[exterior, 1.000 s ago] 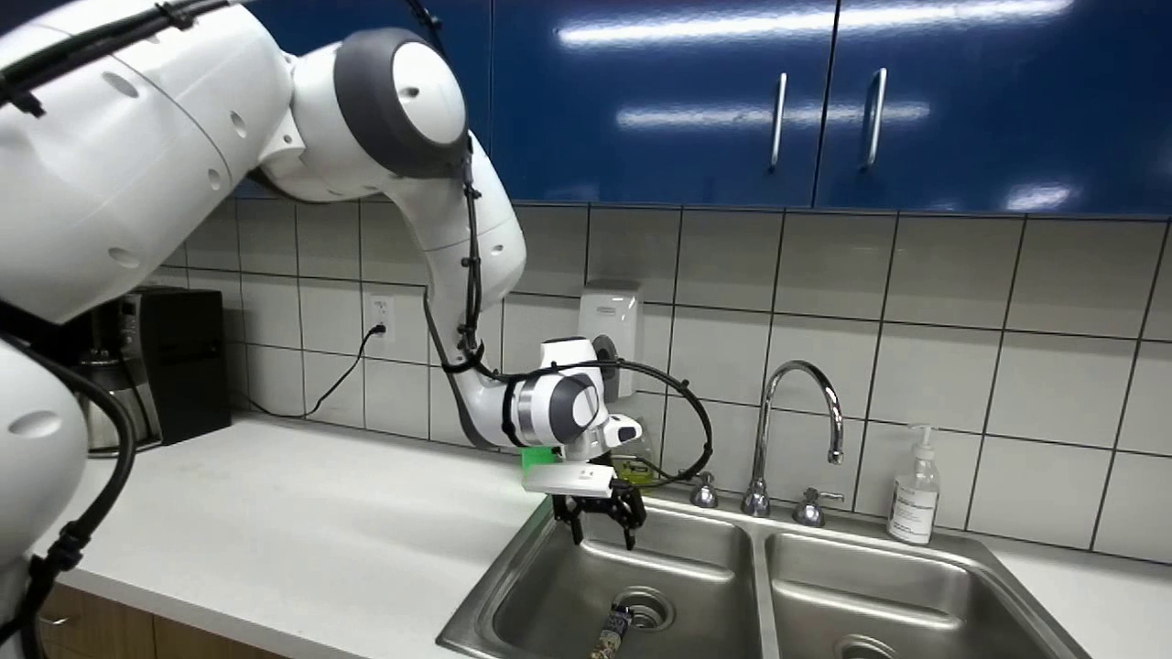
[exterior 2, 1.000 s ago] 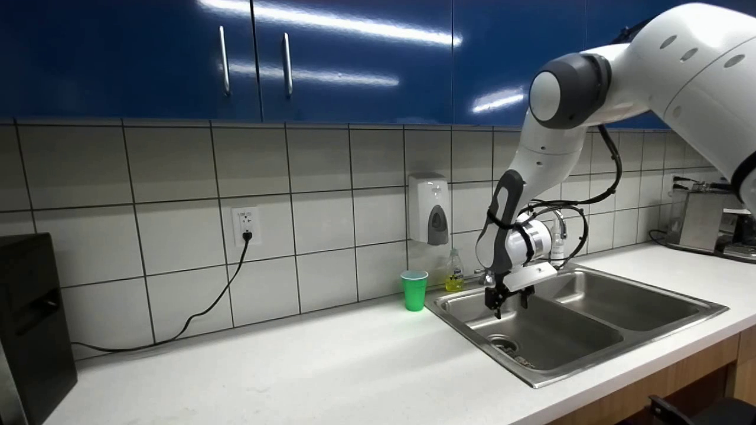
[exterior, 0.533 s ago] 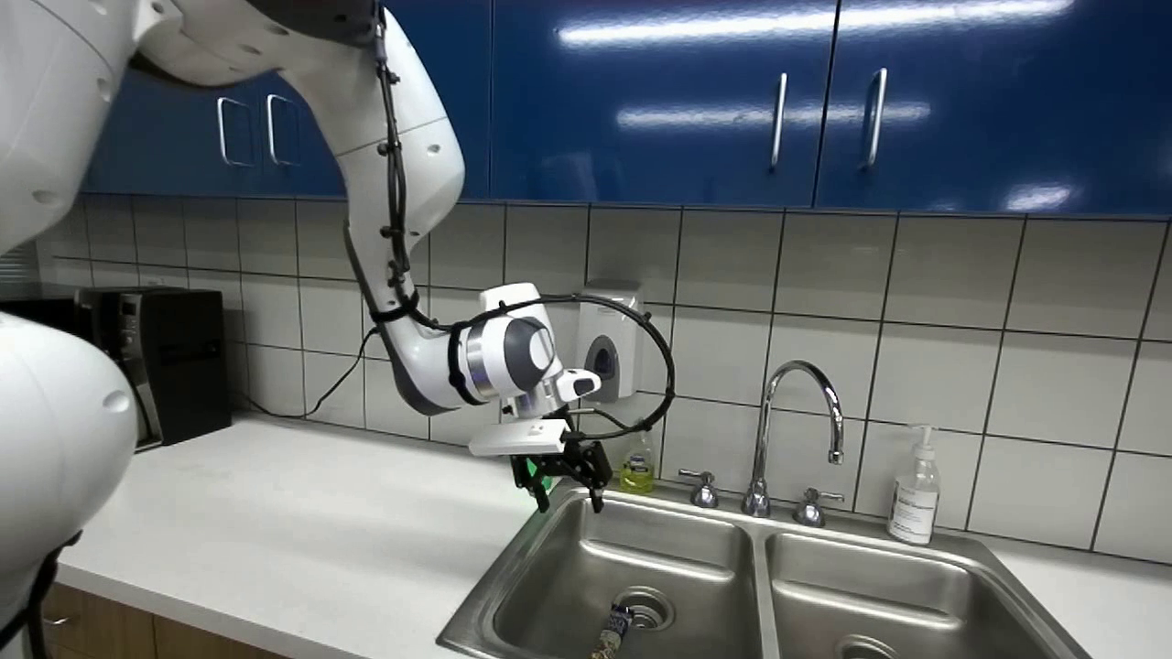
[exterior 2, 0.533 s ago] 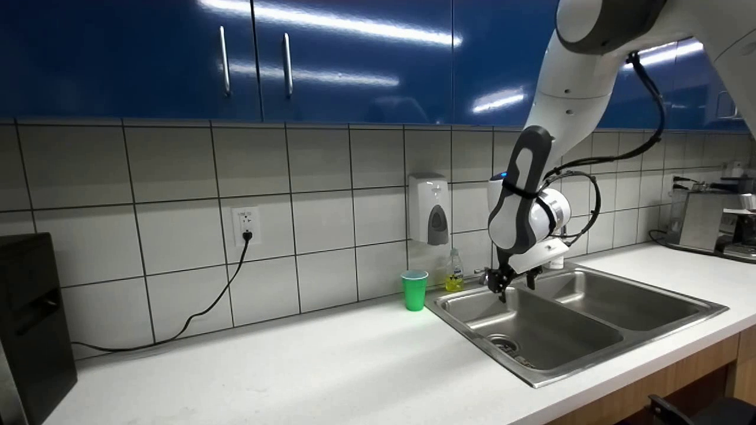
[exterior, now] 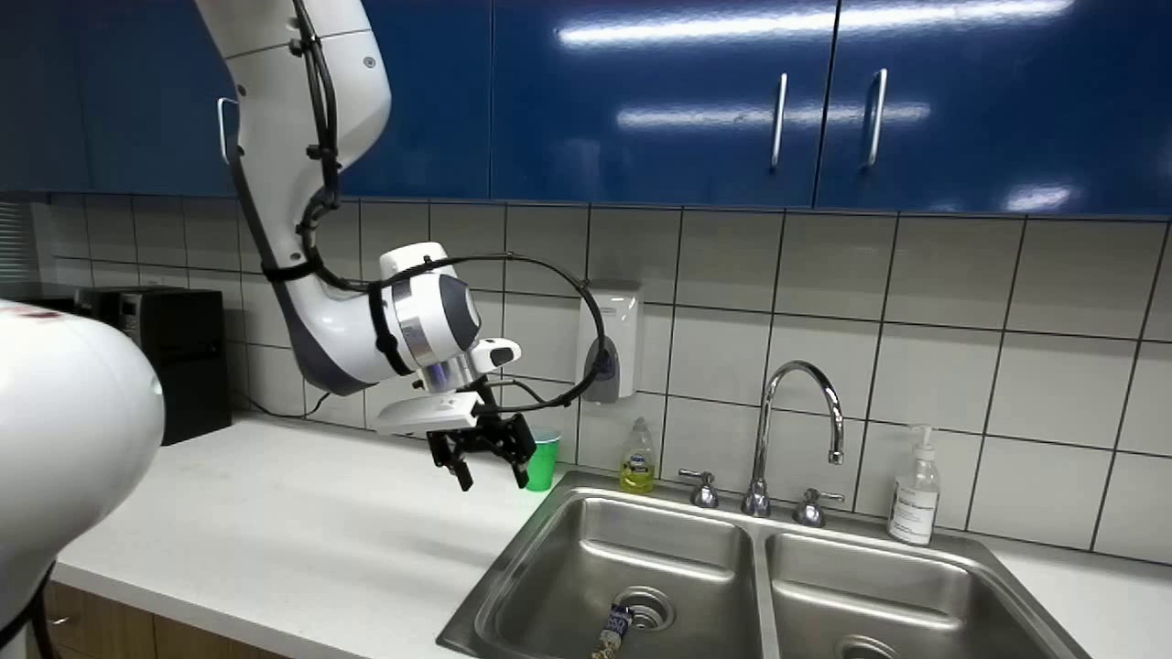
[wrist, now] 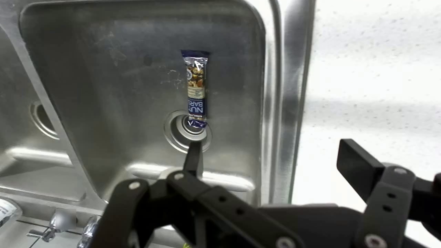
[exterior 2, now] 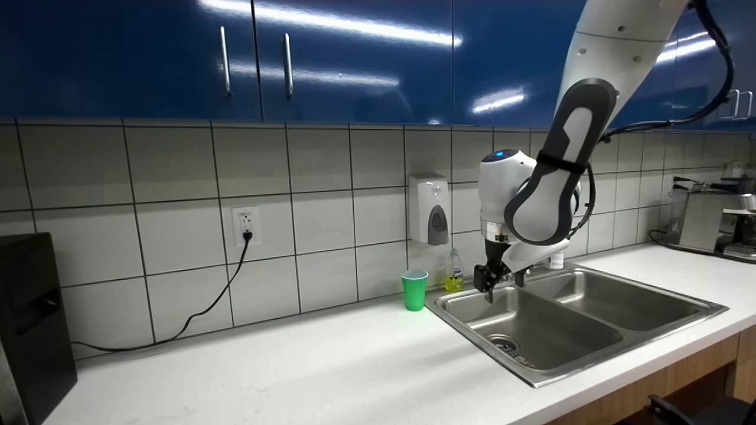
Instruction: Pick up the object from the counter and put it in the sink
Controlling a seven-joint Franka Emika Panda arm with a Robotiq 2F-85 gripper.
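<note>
As the gripper (wrist: 272, 156) hangs, jaws apart, the nut bar (wrist: 196, 90) lies in the sink (wrist: 288, 86), one end over the drain (wrist: 182, 135) nearer the green cup (exterior 2: 414, 293), which stands on the counter (exterior 2: 295, 378) by the sink's back corner; soap (exterior: 637, 463), faucet (exterior: 761, 448) and pump bottle (exterior: 914, 499) line the back edge.

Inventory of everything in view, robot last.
counter: 1, white, along wall
sink: 1, steel, counter
nut bar: 1, navy-clear, sink, end over drain
cup: 1, green, beside sink
faucet: 1, chrome, sink back
handles: 2, chrome, flanking faucet
squeeze bottle: 1, yellow, sink back
pump bottle: 1, clear, sink back
dispenser: 1, white, wall
cord: 1, black, wall outlet
boxy appliance: 1, black, counter
metal appliance: 1, silver, counter
wall cabinets: several, blue, overhead
base cabinets: several, brown, below
arm: 1, white, over counter
jaws: 1 pair, black, open mid-air
</note>
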